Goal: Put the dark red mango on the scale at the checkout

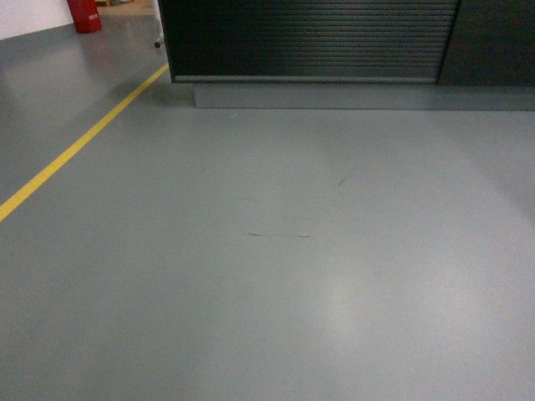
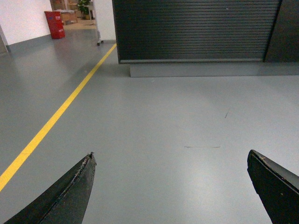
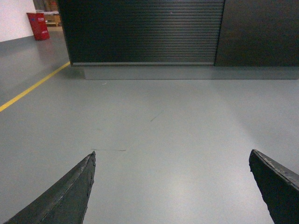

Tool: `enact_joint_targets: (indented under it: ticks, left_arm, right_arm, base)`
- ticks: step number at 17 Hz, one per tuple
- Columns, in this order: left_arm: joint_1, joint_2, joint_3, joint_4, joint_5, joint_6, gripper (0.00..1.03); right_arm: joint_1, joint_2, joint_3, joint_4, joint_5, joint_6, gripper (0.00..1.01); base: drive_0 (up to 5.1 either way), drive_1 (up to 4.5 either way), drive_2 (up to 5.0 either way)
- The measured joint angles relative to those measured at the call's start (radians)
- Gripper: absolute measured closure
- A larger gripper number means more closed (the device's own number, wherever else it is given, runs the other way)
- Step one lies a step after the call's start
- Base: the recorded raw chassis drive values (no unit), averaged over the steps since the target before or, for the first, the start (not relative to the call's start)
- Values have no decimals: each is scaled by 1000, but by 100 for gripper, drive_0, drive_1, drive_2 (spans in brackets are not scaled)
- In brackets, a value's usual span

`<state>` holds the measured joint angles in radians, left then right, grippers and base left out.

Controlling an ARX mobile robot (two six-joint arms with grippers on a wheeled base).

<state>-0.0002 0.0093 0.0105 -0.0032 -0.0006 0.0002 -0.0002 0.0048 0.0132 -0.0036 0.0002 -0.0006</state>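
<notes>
The checkout (image 1: 309, 38) shows only as a black counter front with horizontal ribs, standing at the far side of the grey floor; it also fills the top of the left wrist view (image 2: 196, 28) and the right wrist view (image 3: 145, 30). Its top is out of view. The dark red mango and the scale are out of view. My left gripper (image 2: 170, 161) is open over bare floor, nothing between its black fingers (image 2: 74, 191). My right gripper (image 3: 172, 158) is open too, over bare floor. Neither gripper shows in the head view.
A yellow floor line (image 1: 79, 146) runs diagonally on the left toward the counter's left corner. A red bin (image 1: 84, 15) stands far back left by a white wall. A plain black panel (image 1: 493, 42) adjoins the ribbed front on the right. A grey plinth (image 1: 359, 96) runs under the counter.
</notes>
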Motion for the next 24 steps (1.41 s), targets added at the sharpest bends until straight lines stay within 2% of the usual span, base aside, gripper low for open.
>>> enact_joint_targets:
  ticks: [19, 24]
  left_arm:
    - [0, 0, 0, 0, 0, 0, 5]
    - [0, 0, 0, 0, 0, 0, 5]
  right_arm:
    - [0, 0, 0, 0, 0, 0, 3]
    - [0, 0, 0, 0, 0, 0, 3]
  base:
    - [0, 0, 0]
    - [-1, 407, -408]
